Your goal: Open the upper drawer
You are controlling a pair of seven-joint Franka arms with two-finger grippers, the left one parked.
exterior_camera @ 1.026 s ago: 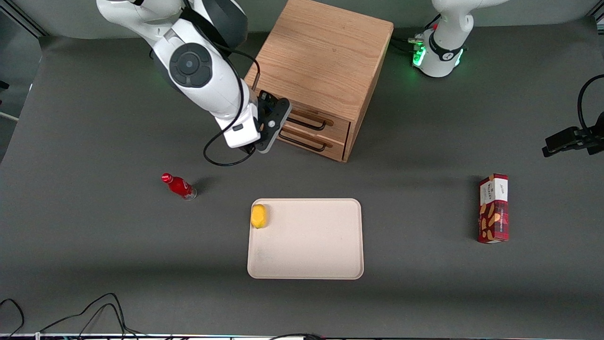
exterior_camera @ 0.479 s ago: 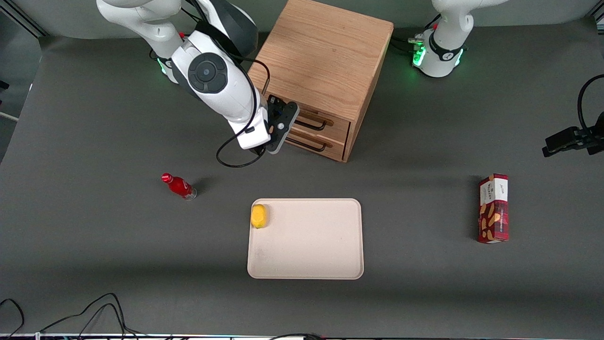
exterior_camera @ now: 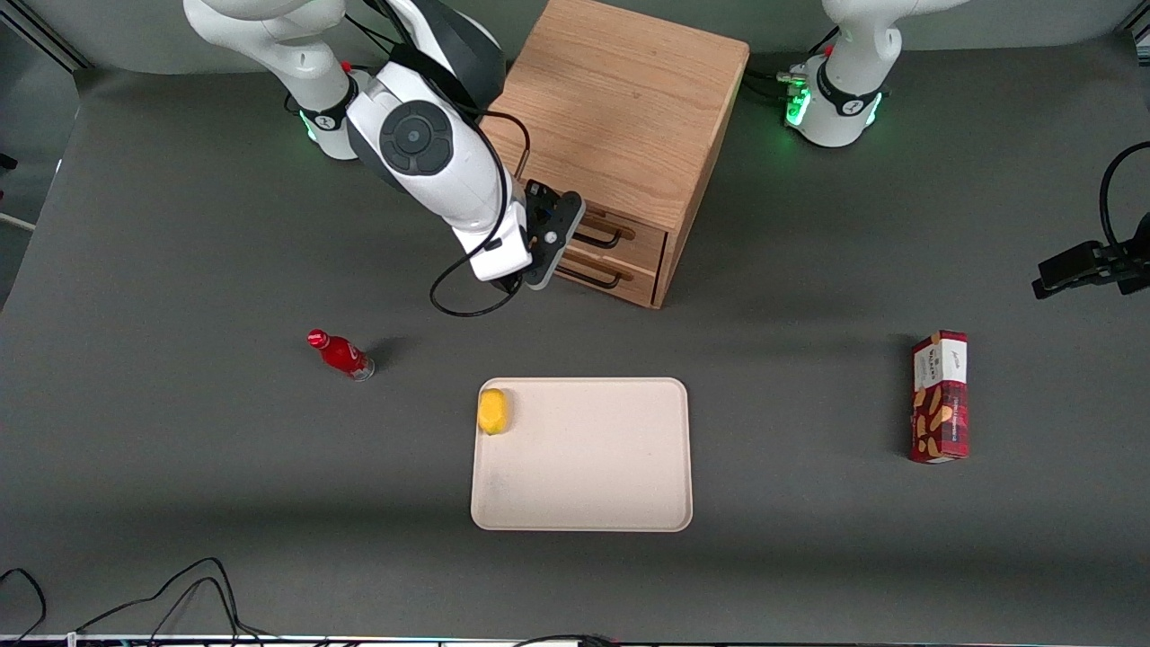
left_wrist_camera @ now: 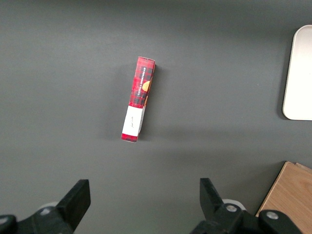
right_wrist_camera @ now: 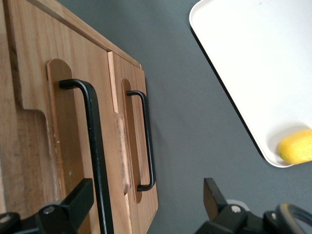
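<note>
Approaching step, front view: right gripper [exterior_camera: 559, 235] sits just in front of the cabinet [exterior_camera: 620, 108], at the working-arm end of the drawer fronts, level with the upper drawer [exterior_camera: 620, 235] and turned side-on, probably so the jaws can straddle the bar rather than meet it flat. Upper drawer looks fully shut, flush above the lower drawer [exterior_camera: 611, 274], so the pull is not yet started. Tray [exterior_camera: 593, 467] lies nearer the camera than the cabinet with a yellow fruit [exterior_camera: 492, 411] in the tray's back left corner; red bottle [exterior_camera: 341, 354] stands toward the working arm's end, snack box [exterior_camera: 940, 396] toward the parked arm's end, all well apart from the cabinet, so the drawer likely has room to slide out. Left wrist view: only the snack box on the table [left_wrist_camera: 73, 73], plus a tray edge and a cabinet corner, nothing for the task. Right wrist view: jaws spread wide, holding nothing; upper drawer's black handle [right_wrist_camera: 95, 146] runs down close by one finger [right_wrist_camera: 78, 197], not yet gripped as far as I can judge. Lower handle [right_wrist_camera: 146, 141] sits between that bar and the tray, so closing on the wrong bar is the risk.
</note>
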